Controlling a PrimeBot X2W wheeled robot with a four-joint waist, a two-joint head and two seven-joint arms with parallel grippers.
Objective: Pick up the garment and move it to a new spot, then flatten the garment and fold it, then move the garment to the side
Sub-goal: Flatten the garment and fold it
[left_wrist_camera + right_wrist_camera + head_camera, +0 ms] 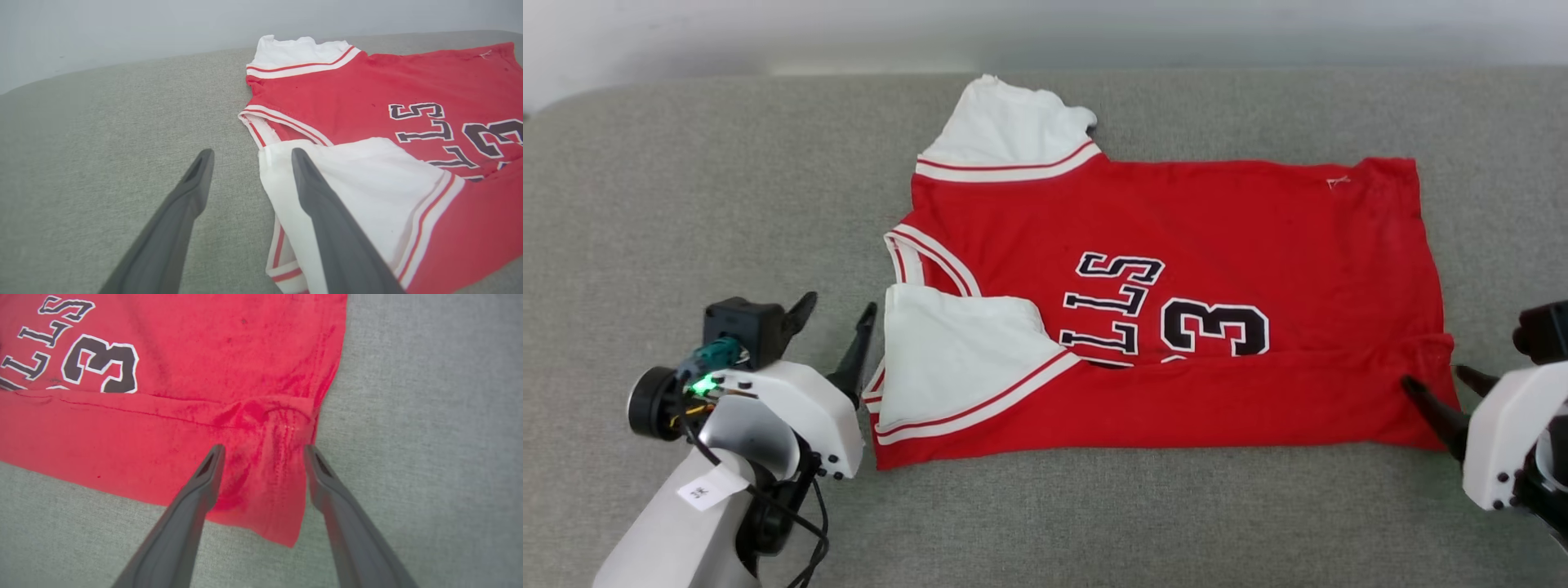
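Note:
The garment (1176, 245), a red jersey with white sleeves and a dark white-outlined print, lies on the grey cushion with its near long edge folded up over the print. My left gripper (837, 314) stands open just left of the folded white sleeve (367, 183), with nothing between its fingers (192, 183). My right gripper (1441, 380) stands open at the garment's near right corner (265, 473). There the red cloth (163, 428) lies between the spread fingers (210, 465), creased but not pinched.
The grey fabric surface (686, 188) stretches wide to the left and in front of the garment. A pale wall (1045, 33) runs along the surface's far edge. A strip of bare surface (429, 396) lies right of the garment.

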